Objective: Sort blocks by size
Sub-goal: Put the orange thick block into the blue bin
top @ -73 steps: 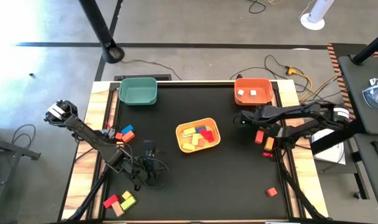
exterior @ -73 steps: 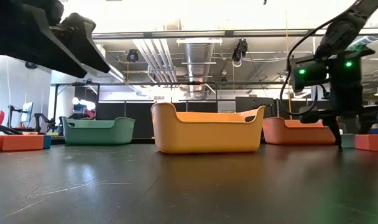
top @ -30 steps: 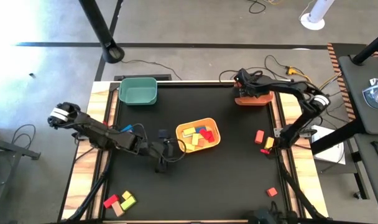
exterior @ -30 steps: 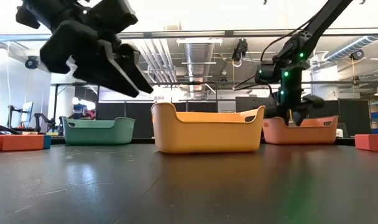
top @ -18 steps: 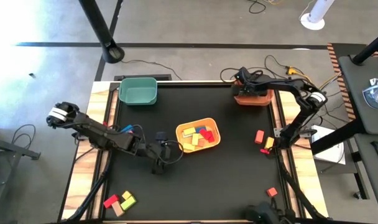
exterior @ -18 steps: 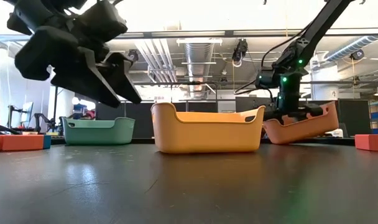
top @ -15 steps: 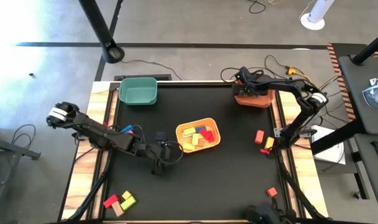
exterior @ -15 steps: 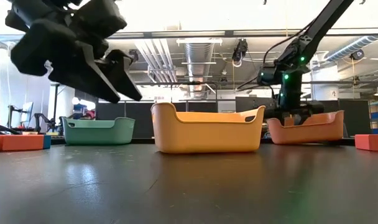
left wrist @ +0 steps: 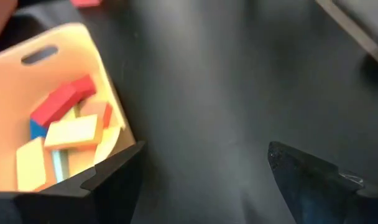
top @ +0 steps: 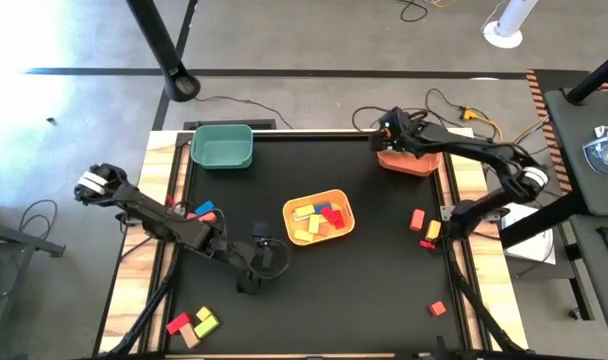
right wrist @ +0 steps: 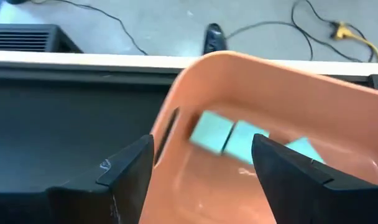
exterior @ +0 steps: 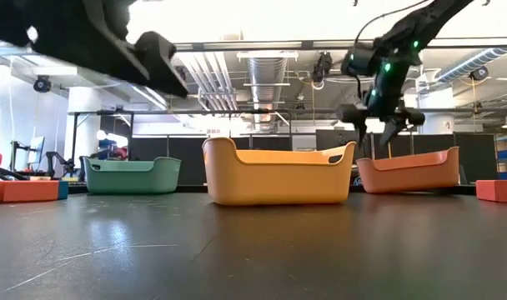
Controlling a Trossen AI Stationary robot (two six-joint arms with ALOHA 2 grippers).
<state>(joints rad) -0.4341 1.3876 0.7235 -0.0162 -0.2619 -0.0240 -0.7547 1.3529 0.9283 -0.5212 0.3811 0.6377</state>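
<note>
My left gripper (top: 262, 258) hangs open over bare table just left of the yellow bin (top: 340, 232), nothing between its fingers (left wrist: 201, 162). That bin (left wrist: 83, 43) holds several red, yellow and blue blocks (left wrist: 64, 118). My right gripper (top: 392, 130) is open above the left end of the orange bin (top: 416, 163) and clear of its rim in the low view (exterior: 377, 125). Pale blue blocks (right wrist: 229, 134) lie in the orange bin (right wrist: 195, 74). Loose blocks lie at the table's left (top: 200, 213), near left (top: 193, 323) and right (top: 422, 226).
A green bin (top: 222, 146) stands at the far left corner. One red block (top: 437, 308) lies near the right front. The black mat between the yellow bin and the table's near edge is bare. Cables run behind the far edge.
My right gripper, down at the orange bin's rim a second ago, has risen clear of it. The bin was tipped up at one end in between and now stands level on the table. My left gripper has drawn back a little toward the near edge.
</note>
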